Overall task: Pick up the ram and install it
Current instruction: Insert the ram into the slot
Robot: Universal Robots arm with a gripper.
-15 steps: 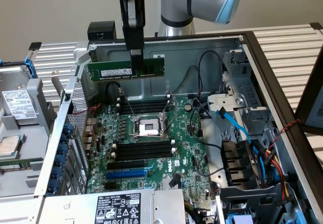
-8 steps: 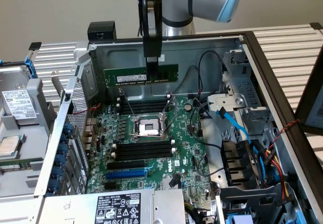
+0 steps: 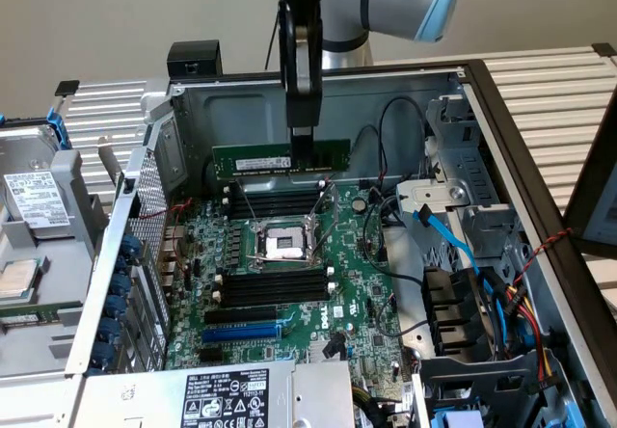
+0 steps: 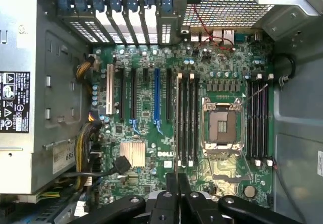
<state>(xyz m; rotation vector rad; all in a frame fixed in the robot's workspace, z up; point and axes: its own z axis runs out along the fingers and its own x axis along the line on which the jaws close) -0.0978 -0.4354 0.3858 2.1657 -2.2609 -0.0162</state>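
Ram (image 3: 270,158) hangs level inside the open computer case (image 3: 241,110), above the motherboard (image 3: 357,293) and over the black memory slots (image 3: 275,200), not touching them. The hand (image 3: 303,137) is clenched on its upper edge near the middle. In the wrist view, the thin strip between the fingers (image 4: 184,186) is probably that stick edge-on.

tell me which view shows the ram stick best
The exterior view: the ram shows its whole green side and white label, gripped in the gripper above the motherboard. In the wrist view it seems edge-on, a thin sliver between the fingers.
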